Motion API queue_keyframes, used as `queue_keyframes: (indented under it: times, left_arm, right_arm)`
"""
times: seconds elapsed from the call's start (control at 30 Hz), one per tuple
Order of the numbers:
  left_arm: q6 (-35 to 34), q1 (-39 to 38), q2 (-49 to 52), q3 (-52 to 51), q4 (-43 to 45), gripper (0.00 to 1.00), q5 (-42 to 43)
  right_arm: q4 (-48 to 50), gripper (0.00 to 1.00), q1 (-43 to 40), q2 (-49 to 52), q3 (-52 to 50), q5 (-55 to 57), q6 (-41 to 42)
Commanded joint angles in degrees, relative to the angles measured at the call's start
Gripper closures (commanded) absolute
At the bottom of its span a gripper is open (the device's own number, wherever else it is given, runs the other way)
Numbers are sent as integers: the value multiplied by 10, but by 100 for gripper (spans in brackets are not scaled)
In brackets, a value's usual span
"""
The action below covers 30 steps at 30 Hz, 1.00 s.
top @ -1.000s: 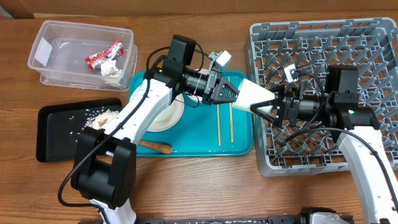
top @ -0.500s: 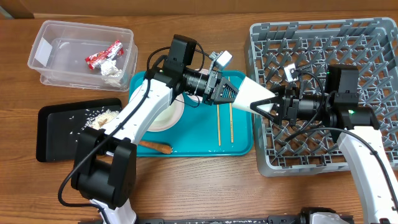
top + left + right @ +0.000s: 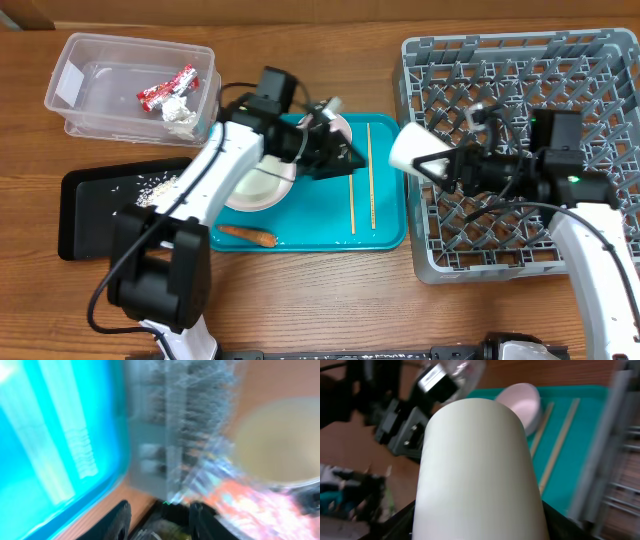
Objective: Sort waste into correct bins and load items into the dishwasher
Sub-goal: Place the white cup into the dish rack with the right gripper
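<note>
A teal tray (image 3: 320, 215) lies flat near the middle of a brown wooden table (image 3: 330, 300), its long side running left to right. It is rectangular, with rounded corners and a low raised rim. The tabletop shows long, straight grain.

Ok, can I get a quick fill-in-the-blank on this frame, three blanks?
The small white cup is held by the ___ claw.
The two thin wooden chopsticks lie on the ___ serving tray.
The loose white rice lies in the shallow ___ rectangular tray.
Missing words: right; teal; black.
</note>
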Motion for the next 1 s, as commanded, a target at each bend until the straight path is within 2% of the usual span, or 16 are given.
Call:
queue_keyframes:
  times: [0.0,0.17,0.33,0.47,0.63,0.93,0.97]
  left_arm:
    - [67,48,-57,5,-59,59,-222]
    - [66,107,-132,5,-130,60,-381]
    - [67,143,-203,5,-156,60,-461]
    - [66,145,-233,5,-159,58,-487]
    - [66,144,-237,5,-161,57,-488]
    - [66,144,-237,5,-169,57,-488]
    - [66,144,-237,5,-169,57,-488]
  right_arm:
    - [-75,57,-42,-23,91,179,4]
    - [-184,57,-106,-23,184,335,63]
    - [-221,57,-196,-20,212,416,99]
    - [-238,57,-259,9,212,485,129]
    - [-259,53,-324,75,212,499,141]
    - [-266,52,-365,155,212,504,151]
    - [-265,46,-365,156,212,502,151]
